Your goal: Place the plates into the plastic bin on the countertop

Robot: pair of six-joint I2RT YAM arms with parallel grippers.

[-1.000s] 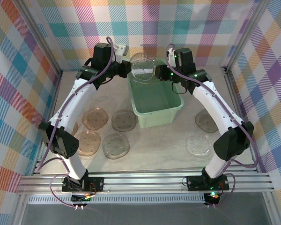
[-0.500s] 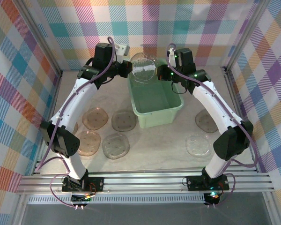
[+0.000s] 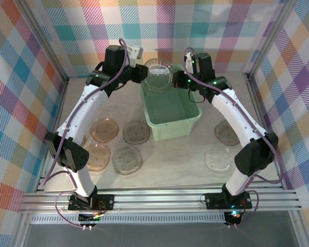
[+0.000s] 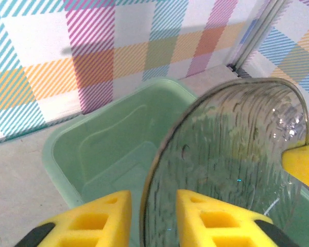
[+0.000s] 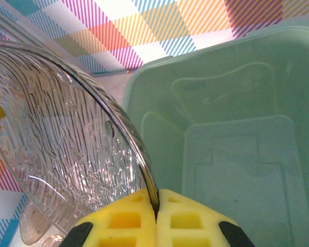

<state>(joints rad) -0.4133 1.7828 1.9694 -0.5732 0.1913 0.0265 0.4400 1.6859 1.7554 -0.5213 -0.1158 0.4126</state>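
The left gripper [image 3: 142, 72] has edged in towards the clear, ribbed, rounded-square plate [image 3: 158, 74] since a moment ago; its yellow fingers [image 4: 100, 216] stand apart, one on either side of the plate's rim. The right gripper [image 3: 176, 80] is pinched tight on the opposite rim, holding the plate tilted on edge above the far end of the pale mint-green plastic bin [image 3: 176, 129]. Seven plates [image 3: 104, 129] lie flat on the beige countertop [image 3: 185, 159]; five sit left of the bin, two right.

The left pincer [image 4: 153, 200] and right pincer [image 5: 156, 198] have blocky yellow fingers [image 4: 100, 216] with square recesses. Behind them, the left arm [image 3: 87, 110] and right arm [image 3: 237, 116] are white tubes with black joints, each trailing a purple cable [image 3: 124, 54]. Green lights [image 3: 215, 81] dot the right arm's black housing.
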